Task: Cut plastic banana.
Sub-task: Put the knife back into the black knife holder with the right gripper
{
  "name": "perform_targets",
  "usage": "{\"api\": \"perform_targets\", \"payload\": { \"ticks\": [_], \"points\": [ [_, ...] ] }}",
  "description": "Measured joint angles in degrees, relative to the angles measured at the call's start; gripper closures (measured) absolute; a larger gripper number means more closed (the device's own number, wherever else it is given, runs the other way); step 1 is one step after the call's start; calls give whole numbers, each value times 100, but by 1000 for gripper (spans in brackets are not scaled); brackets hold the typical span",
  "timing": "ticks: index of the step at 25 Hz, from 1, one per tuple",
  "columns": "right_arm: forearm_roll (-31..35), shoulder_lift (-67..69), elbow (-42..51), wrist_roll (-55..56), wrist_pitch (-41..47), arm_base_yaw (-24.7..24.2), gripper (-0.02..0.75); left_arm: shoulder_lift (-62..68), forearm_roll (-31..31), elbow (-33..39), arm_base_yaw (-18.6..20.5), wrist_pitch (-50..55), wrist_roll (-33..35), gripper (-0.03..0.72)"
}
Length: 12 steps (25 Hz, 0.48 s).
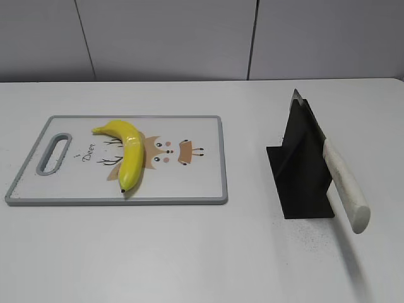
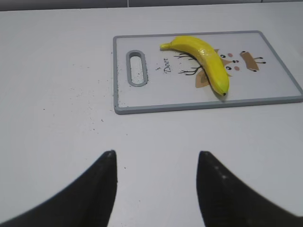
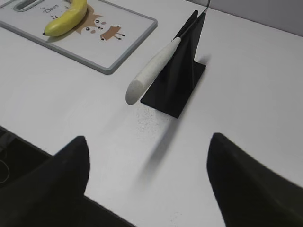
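Holding everything up is a big white surface (image 1: 189, 252). The next biggest thing is the cutting board (image 1: 202, 189), white with a gray rim, a gray handle hole (image 1: 55, 153) at one end, and a little deer drawing (image 1: 165, 151) with the word "Deer" on it. All the other things are placed from this board.

Off the end of the board away from the handle hole, well apart from it, stands a black knife stand (image 1: 303, 170). A knife (image 1: 338, 180) rests tilted in the stand, with its white handle (image 3: 151, 71) sticking out past the stand, away from the wall, and its gray blade (image 1: 302, 104) poking out of the top.

The plastic banana (image 1: 129, 154) lies on the board, between the handle hole and the deer's face, partly over the drawing. It is bright yellow and curved, with its stem toward the wall and its dark tip near the board's front edge.

The left gripper (image 2: 156, 158) hangs over the bare surface in front of the board, its black fingers (image 2: 102, 184) spread wide and holding nothing. The right gripper (image 3: 147, 146) hangs in front of the knife stand, its fingers (image 3: 71, 165) also spread wide and holding nothing.
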Motion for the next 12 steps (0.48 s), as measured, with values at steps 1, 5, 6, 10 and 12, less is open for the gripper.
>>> {"api": "perform_targets", "payload": {
  "ticks": [1,5,6,10,12],
  "points": [
    [0,-13,5,0,2,0,152,0,-7,0,0,0,0,162],
    [0,-19,5,-4,2,-37,152,0,-2,0,0,0,0,162],
    [0,-19,5,-4,2,-98,152,0,-2,0,0,0,0,162],
    [0,-19,5,-6,8,-689,152,0,-6,0,0,0,0,162],
    [0,-21,5,-6,8,-1057,152,0,-6,0,0,0,0,162]
  ]
}}
